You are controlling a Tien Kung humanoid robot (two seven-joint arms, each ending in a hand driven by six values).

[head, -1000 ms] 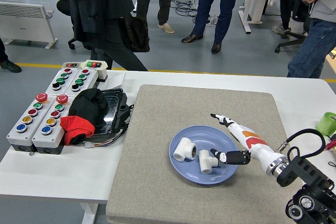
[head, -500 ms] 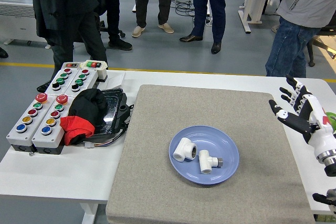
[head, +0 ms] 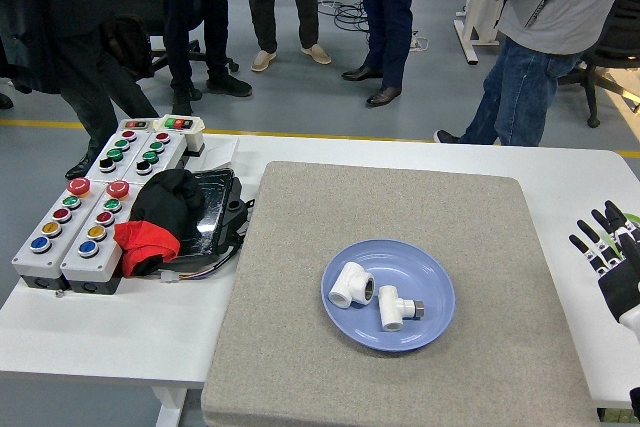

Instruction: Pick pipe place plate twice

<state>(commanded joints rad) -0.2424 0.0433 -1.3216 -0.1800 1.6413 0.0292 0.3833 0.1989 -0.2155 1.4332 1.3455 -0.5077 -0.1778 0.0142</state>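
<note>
Two white pipe fittings lie on the blue plate (head: pixel 432 282) in the middle of the grey mat. The elbow-shaped fitting (head: pixel 351 284) is at the plate's left. The tee-shaped fitting (head: pixel 394 308) lies just right of it, toward the plate's front. My right hand (head: pixel 612 252) is at the picture's right edge, well clear of the plate, with its fingers spread and nothing in it. The left arm does not show.
A grey mat (head: pixel 300 347) covers the table's middle. At least four button control boxes (head: pixel 75 227) stand at the left, with a black and red cloth (head: pixel 160 217) on a black device beside them. Several people stand on the floor beyond the table's far side.
My right hand let go of the tee fitting on the plate, rose, and pulled back to the right edge of the picture. The fittings stay on the plate.
</note>
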